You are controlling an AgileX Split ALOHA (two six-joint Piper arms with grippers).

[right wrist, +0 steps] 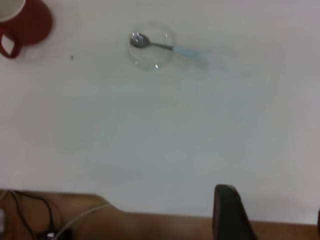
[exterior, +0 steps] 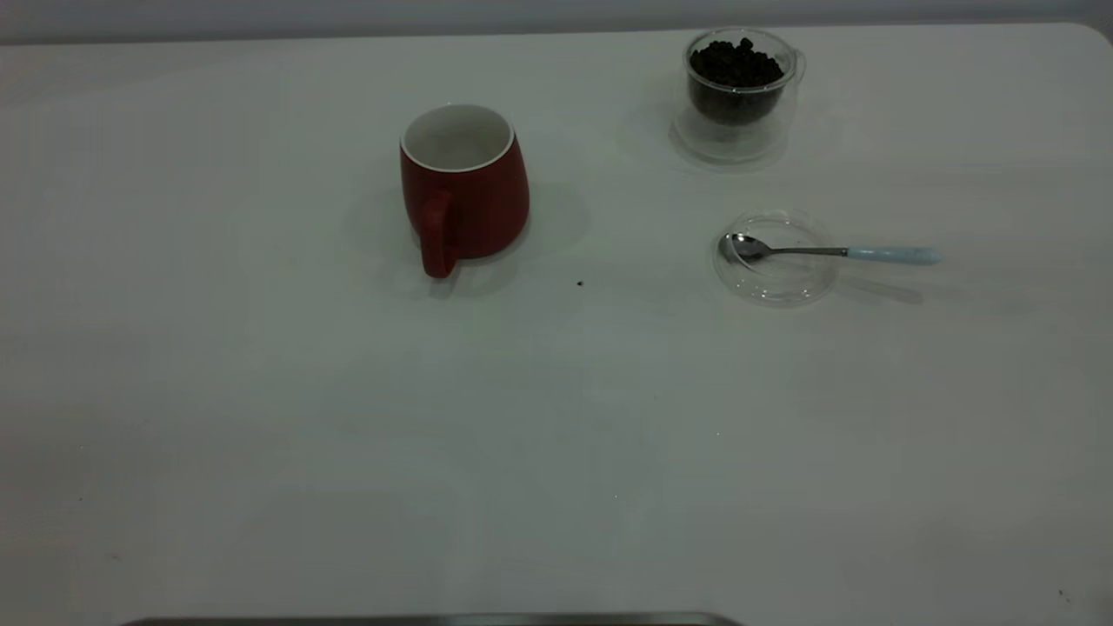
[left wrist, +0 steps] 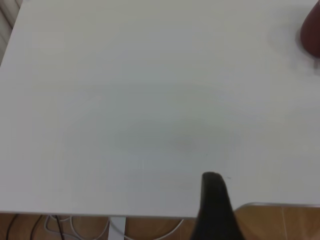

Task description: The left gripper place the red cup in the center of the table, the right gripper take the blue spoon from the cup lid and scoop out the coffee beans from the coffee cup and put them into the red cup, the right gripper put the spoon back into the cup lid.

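blue spoon (right wrist: 162, 46) in cup lid (right wrist: 150, 46); well apart from right fingers (right wrist: 229, 212)

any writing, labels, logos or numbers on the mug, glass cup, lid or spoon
None: no readable text, logo or number in any view.
red cup: plain red outside, white inside.
coffee cup: clear glass, holds coffee beans, no mark.
cup lid: clear, unmarked.
blue spoon: plain pale blue handle.
table: plain white, only tiny dark specks.
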